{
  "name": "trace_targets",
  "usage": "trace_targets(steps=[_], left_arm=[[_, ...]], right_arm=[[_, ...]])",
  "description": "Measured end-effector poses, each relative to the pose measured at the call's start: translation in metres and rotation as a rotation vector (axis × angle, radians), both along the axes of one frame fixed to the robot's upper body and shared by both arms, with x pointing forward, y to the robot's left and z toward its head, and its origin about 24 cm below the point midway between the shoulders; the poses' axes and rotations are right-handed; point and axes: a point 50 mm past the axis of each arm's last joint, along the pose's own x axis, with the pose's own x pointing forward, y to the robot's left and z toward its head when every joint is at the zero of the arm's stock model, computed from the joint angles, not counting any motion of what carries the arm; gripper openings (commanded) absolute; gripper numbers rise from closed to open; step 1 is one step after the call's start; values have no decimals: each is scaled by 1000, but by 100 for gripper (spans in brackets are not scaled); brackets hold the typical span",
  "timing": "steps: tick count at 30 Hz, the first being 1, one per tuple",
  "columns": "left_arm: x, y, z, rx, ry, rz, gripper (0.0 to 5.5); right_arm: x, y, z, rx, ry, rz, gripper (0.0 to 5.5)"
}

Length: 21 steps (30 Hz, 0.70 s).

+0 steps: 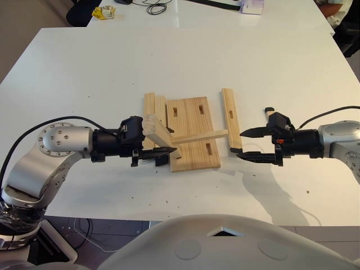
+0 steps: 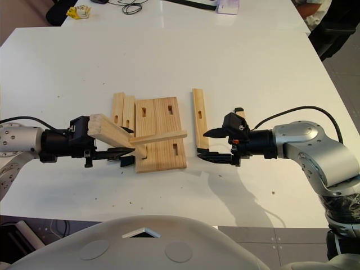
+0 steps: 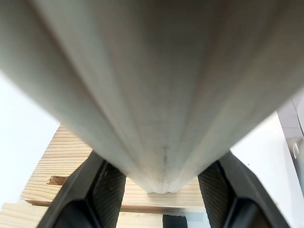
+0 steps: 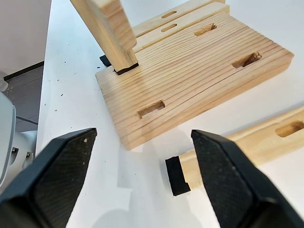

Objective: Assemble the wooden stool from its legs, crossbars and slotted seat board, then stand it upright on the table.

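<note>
Your right end effector (image 1: 243, 145) hangs wide open and empty over the near end of the loose slotted leg (image 1: 229, 112), whose long axis runs away from you. Your left end effector (image 1: 167, 152) is clamped on another leg (image 1: 157, 128) standing in the near left slot of the seat board (image 1: 194, 121).

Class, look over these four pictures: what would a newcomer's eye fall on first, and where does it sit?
First comes the tilted leg gripped by the left gripper. Its lower end sits at the near left corner of the slotted seat board, and a crossbar juts from it across the board. To the board's right, the right gripper hangs open at the near end of a loose leg lying on the white table.
</note>
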Motion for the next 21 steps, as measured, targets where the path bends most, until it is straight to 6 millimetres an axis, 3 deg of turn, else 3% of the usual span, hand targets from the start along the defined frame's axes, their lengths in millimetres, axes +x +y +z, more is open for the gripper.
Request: trace_targets(steps=[11,19,21], left_arm=[[-14,-13,-10,20,-138,-24,206],[-11,-14,-9,25,-136,-31,206],[-10,-13,-9,22,-120,-23,254]], right_arm=[[6,0,1,-1,13,32,367],[7,0,2,0,6,31,367],[7,1,2,0,5,31,367]])
